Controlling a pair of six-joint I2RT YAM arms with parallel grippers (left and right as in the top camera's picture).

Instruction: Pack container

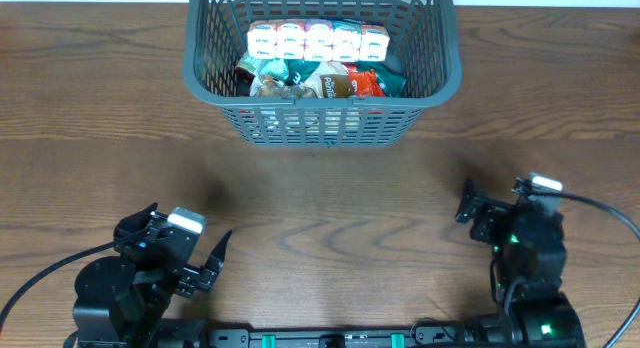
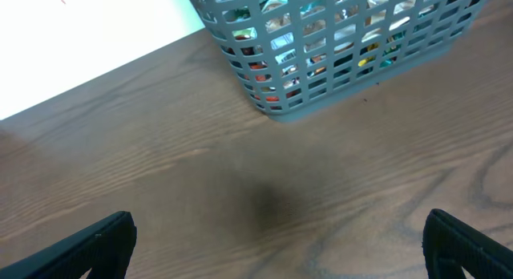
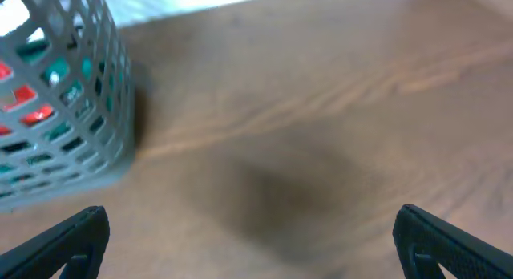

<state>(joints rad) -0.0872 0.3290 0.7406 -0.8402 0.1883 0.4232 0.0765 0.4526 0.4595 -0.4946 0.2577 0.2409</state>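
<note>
The container is a large dark grey slotted basket at the far middle of the table. It holds a row of small white cups and several snack packets. It also shows at the top of the left wrist view and at the left of the right wrist view. My left gripper is open and empty near the front left, its jaws wide apart over bare wood. My right gripper is open and empty near the front right, also over bare wood.
The wooden table runs between the basket and both arms. A white surface lies beyond the table's far edge. Black cables trail from both wrists out to the sides.
</note>
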